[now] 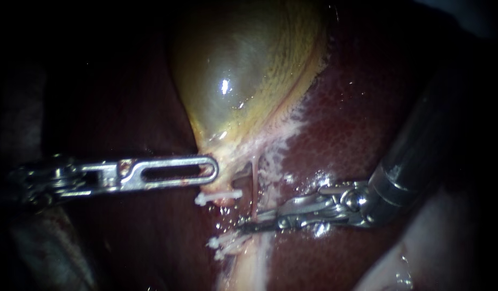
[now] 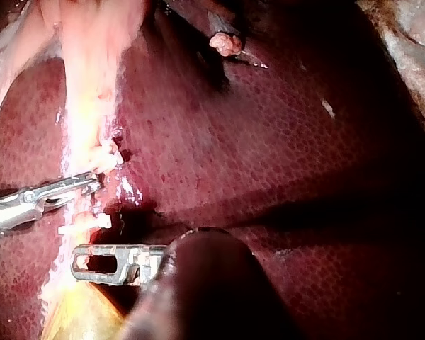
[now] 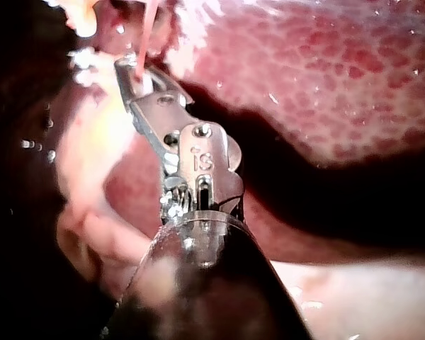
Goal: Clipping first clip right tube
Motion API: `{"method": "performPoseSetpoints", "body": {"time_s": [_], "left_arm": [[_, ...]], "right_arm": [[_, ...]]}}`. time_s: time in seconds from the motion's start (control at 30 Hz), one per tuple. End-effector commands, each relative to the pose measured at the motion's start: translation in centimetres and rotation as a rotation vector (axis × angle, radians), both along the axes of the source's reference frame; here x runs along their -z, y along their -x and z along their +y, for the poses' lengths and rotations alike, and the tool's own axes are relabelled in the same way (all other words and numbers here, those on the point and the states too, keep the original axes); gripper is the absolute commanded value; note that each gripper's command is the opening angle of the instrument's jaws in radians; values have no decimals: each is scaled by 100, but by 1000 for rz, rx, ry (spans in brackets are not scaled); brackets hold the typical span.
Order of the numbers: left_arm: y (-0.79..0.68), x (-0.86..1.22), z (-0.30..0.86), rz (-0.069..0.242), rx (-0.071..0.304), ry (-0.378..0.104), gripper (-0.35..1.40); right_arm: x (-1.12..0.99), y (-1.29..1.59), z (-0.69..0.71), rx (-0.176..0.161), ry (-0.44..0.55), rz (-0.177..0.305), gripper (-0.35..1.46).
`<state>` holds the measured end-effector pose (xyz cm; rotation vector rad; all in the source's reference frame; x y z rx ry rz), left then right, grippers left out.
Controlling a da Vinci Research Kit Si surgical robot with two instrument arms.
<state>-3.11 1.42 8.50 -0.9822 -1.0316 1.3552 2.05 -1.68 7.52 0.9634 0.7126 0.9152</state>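
While I cannot tell whether my slotted steel left tool (image 1: 210, 169) grips the glossy yellow-green gallbladder (image 1: 238, 70), my right tool (image 1: 249, 224) clenches the thin pink tube (image 1: 255, 180).

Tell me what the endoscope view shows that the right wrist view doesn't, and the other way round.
Endoscope only: the gallbladder and the left instrument at its neck. Right wrist only: the hinge face of the right instrument, seen along its shaft. Both: the right instrument at a thin pink tube, with the liver beside it.
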Motion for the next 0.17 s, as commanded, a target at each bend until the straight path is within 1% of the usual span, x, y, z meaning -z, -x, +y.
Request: {"method": "performPoseSetpoints", "body": {"time_s": [0.03, 0.17], "left_arm": [[1, 0, 0, 0, 0, 0, -35], [1, 0, 0, 0, 0, 0, -35]], "right_arm": [[0, 0, 0, 0, 0, 0, -35], [0, -1, 0, 0, 0, 0, -35]]}}
